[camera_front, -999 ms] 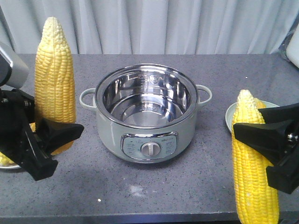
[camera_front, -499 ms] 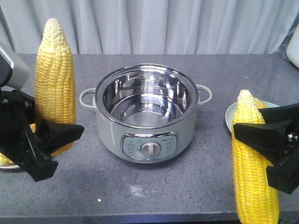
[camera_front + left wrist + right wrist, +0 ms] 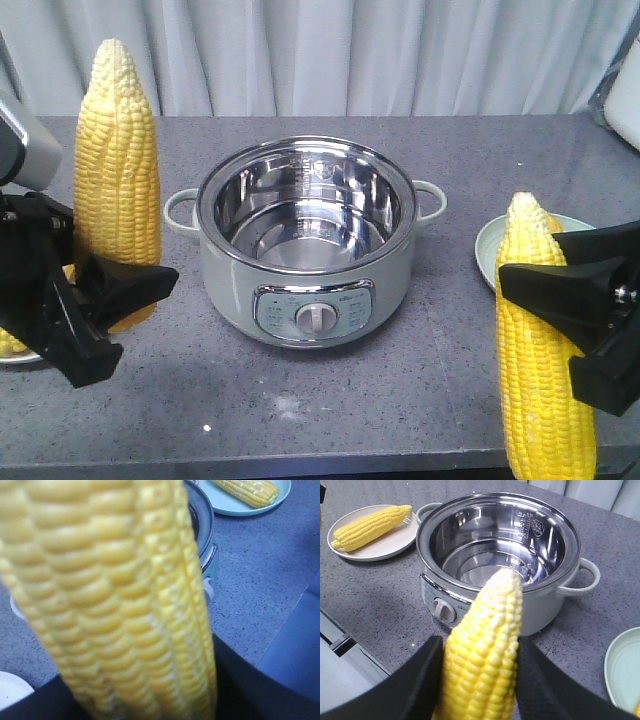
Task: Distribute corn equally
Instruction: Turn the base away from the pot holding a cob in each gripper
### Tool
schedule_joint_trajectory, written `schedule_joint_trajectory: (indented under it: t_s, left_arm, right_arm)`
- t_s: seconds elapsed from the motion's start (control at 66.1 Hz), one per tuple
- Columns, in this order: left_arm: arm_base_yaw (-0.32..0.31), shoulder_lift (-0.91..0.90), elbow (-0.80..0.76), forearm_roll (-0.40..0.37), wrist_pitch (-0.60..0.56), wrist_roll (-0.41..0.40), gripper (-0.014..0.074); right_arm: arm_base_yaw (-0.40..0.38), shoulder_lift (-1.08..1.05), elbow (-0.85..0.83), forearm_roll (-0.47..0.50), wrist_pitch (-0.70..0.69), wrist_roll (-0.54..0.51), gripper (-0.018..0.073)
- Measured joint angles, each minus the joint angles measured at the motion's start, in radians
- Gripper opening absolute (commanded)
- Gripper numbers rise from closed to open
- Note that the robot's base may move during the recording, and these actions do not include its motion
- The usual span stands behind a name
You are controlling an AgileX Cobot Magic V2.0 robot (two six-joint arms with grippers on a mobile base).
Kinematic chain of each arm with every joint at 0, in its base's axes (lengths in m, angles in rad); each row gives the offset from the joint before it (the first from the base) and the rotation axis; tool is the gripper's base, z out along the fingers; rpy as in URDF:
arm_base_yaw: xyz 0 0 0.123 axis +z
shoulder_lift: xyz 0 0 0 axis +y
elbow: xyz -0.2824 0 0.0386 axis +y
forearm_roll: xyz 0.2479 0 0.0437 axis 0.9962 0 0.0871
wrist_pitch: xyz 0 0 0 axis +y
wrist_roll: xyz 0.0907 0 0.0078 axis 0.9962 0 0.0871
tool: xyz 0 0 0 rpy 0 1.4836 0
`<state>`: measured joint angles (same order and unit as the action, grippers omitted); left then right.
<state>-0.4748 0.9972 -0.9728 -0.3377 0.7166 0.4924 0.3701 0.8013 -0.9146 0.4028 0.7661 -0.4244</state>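
My left gripper (image 3: 108, 292) is shut on an upright corn cob (image 3: 118, 150) at the left of the table; that cob (image 3: 115, 590) fills the left wrist view. At the right, my right gripper (image 3: 548, 285) is shut on a second upright cob (image 3: 545, 400), whose pale tip (image 3: 502, 580) points toward the pot. A third cob (image 3: 370, 525) lies on a white plate (image 3: 395, 542) left of the pot. Another cob (image 3: 247, 489) lies on the pale green plate (image 3: 227, 507) right of the pot.
A pale green electric pot (image 3: 305, 290) with a shiny steel bowl, holding nothing, and a front dial stands mid-table between the plates. Its side handles stick out left and right. The table's front edge runs just below the grippers. Grey curtains hang behind.
The pot and green plate have shifted slightly left in the front view. Both grippers and their cobs keep the same place in the frame.
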Motion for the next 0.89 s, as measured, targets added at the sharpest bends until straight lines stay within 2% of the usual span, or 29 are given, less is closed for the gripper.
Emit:
schedule_joint_trajectory:
  t_s: [0.893]
  left_arm:
    - [0.000, 0.000, 0.000, 0.000, 0.000, 0.000, 0.0291]
  right_arm:
    - [0.000, 0.000, 0.000, 0.000, 0.000, 0.000, 0.0151]
